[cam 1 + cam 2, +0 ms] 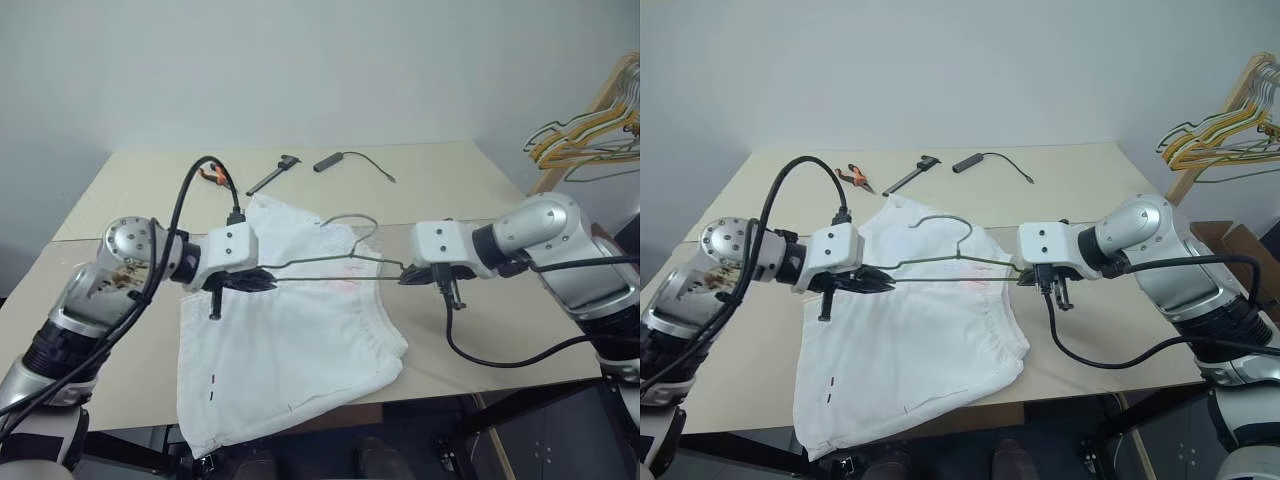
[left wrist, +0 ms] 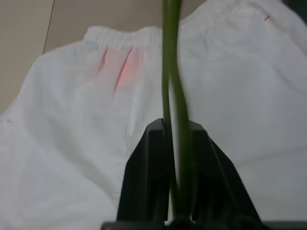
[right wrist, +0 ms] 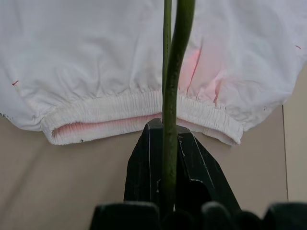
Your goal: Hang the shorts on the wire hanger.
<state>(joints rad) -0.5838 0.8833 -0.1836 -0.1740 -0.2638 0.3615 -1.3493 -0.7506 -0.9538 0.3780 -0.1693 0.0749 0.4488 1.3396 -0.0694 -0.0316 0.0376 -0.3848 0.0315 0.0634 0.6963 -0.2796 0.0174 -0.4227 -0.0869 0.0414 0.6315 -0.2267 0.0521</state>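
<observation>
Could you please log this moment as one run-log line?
left tool: shut on wire hanger | right tool: shut on wire hanger | shorts: flat on table, unhung

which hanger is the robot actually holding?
The thin grey-green wire hanger, held at each end by the left gripper and right gripper above the white shorts. The yellow and wooden hangers hang untouched at the right.

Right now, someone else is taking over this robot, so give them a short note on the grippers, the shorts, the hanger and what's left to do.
Left gripper: holds one end of the wire hanger.
Right gripper: shut on the other end.
Hanger: held above the shorts, hook pointing away from the robot.
Shorts: lying flat on the table, not on the hanger.
Done: hanger picked up.
Left: get the shorts onto the hanger.
</observation>
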